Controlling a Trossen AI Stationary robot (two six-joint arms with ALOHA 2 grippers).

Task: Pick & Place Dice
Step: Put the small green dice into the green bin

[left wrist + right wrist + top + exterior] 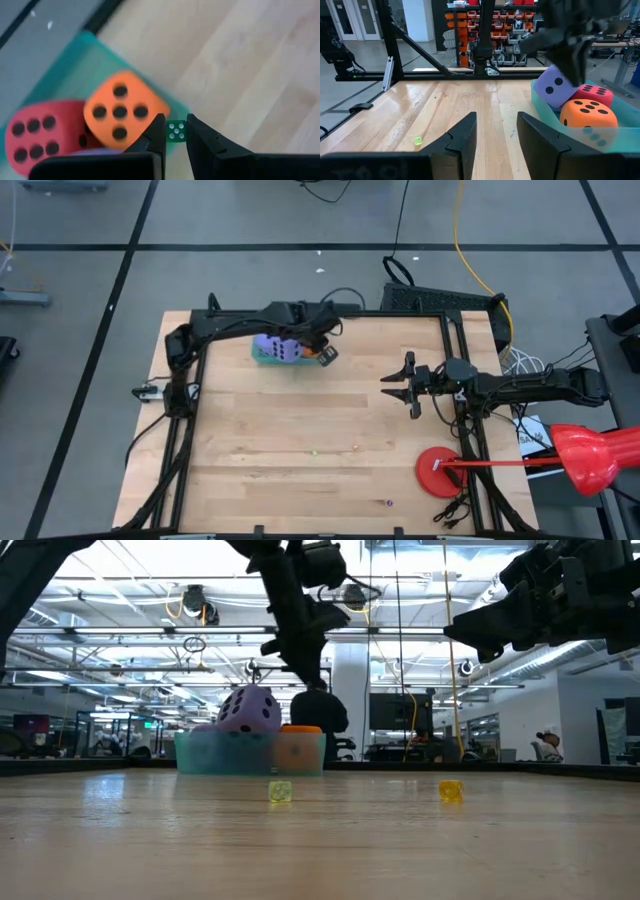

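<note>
Left gripper [176,135] clenched on a tiny green die [175,131] above the tray's [65,75] edge.
Orange die [122,110], red die [37,132] and purple die [555,86] sit in the tray; right gripper [398,387] hovers released, well apart.

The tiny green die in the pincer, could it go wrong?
Maybe. The left pincer pinches the green die by its edges, so it might slip out. It hangs beside the orange die at the tray rim; released there, it could bounce onto the table.
</note>
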